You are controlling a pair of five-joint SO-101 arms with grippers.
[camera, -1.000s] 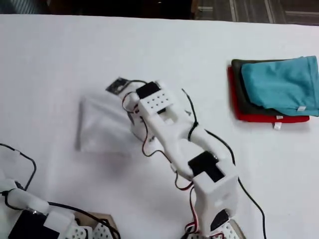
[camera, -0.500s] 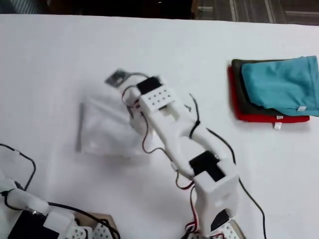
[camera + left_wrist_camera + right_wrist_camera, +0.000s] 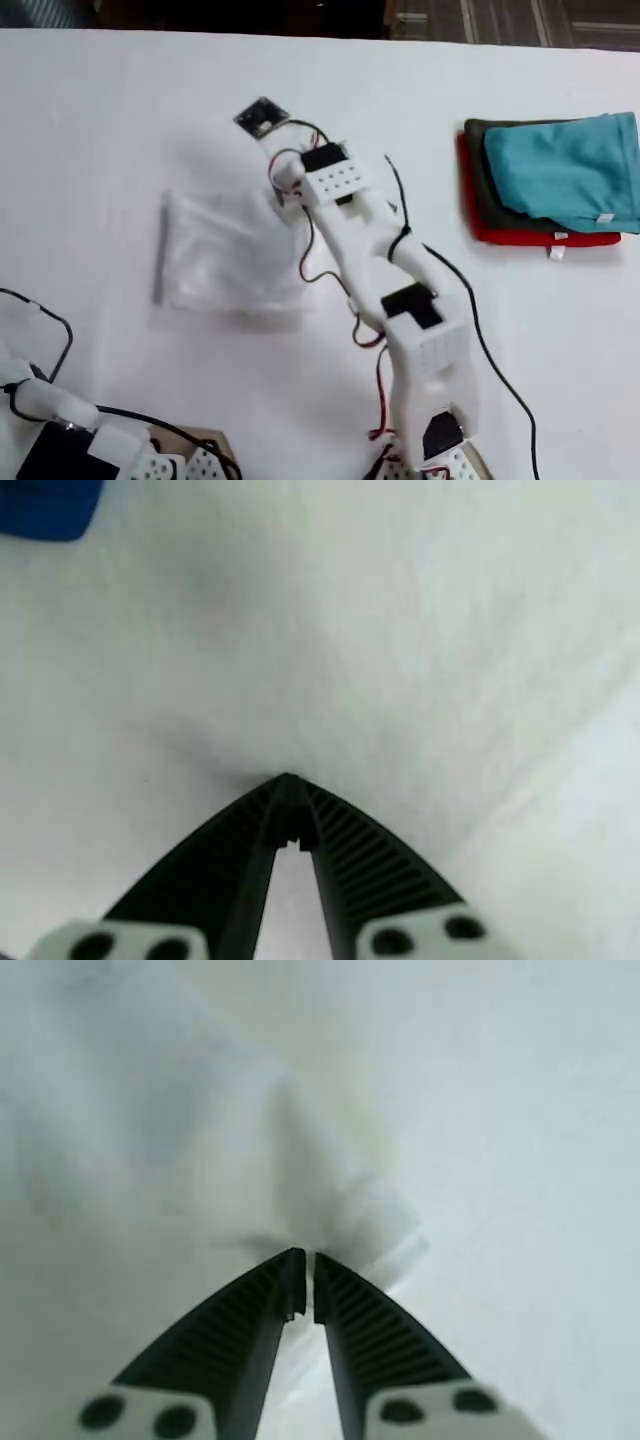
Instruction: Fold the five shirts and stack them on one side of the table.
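— White shirt [image 3: 225, 255]: flat on the counter [image 3: 120, 100], left of centre, a rough rectangle. What has shifted?

— Right arm [image 3: 370, 260]. A second ago its wrist hung over the shirt's right half. Now it has swung toward the far side and sits at the shirt's far right corner. The shirt itself stays about where it was.

— Meaning?

— My read: this fold is about finished, and the carry to the stack [image 3: 545, 185] comes next. The stack sits well apart at the right: red lowest, dark between, teal on top.

— End effectors?

— Right end effector [image 3: 302, 1268]: jaws all but together, a cloth corner just beyond the tips. Cannot tell whether a hem is nipped. Left end effector [image 3: 288, 783]: closed on nothing, over bare white surface.

— Hard to make out?

— From above, the wrist covers the right tips. White on white loses the shirt's outline. The stack is cut by the frame edge. A blue patch [image 3: 45, 505] sits at the corner of the left wrist view, cut off. It is possibly the fifth shirt; unconfirmed.
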